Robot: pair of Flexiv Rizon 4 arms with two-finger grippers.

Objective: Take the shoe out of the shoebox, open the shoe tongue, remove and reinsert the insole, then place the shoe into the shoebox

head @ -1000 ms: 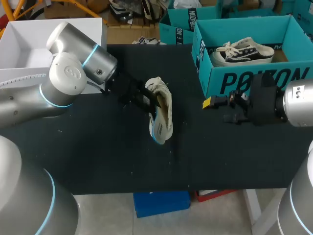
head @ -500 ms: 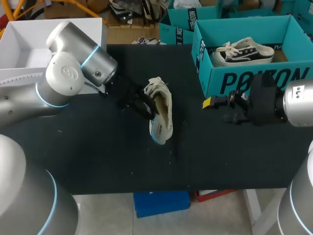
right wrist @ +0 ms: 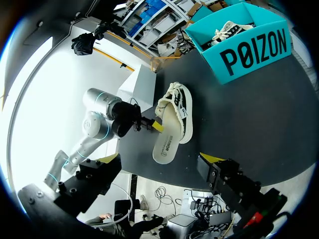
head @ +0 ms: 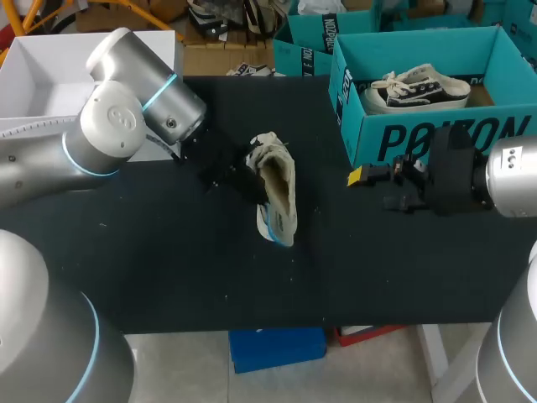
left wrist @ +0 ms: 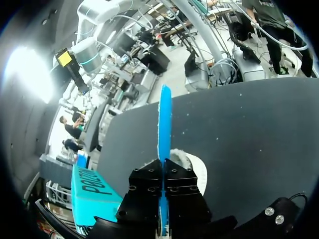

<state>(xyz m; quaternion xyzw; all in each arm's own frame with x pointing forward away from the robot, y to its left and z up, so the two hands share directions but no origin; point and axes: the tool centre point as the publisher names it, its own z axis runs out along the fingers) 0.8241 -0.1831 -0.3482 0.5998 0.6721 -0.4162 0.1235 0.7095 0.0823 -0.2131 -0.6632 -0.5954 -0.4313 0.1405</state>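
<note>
A cream shoe point(head: 279, 186) stands on its sole in the middle of the black table point(head: 168, 269). My left gripper point(head: 252, 178) reaches into its opening from the left. In the left wrist view that gripper point(left wrist: 163, 199) is shut on a thin blue insole point(left wrist: 164, 124), seen edge-on and sticking out ahead of the fingers, with the shoe point(left wrist: 193, 167) just beneath. The right wrist view shows the shoe point(right wrist: 175, 124) with the left gripper point(right wrist: 151, 125) at it. My right gripper point(head: 372, 186) hangs open to the right of the shoe, in front of the teal shoebox point(head: 436, 138), holding nothing.
The teal shoebox point(right wrist: 254, 50) stands at the back right and holds a black-and-white sneaker point(head: 424, 91). A white open box point(head: 50, 75) sits at the back left behind my left arm. The front of the table is bare black cloth.
My left gripper has closed on the insole inside the shoe and its wrist has turned a little. The shoe shifted slightly. The right arm has not moved.
</note>
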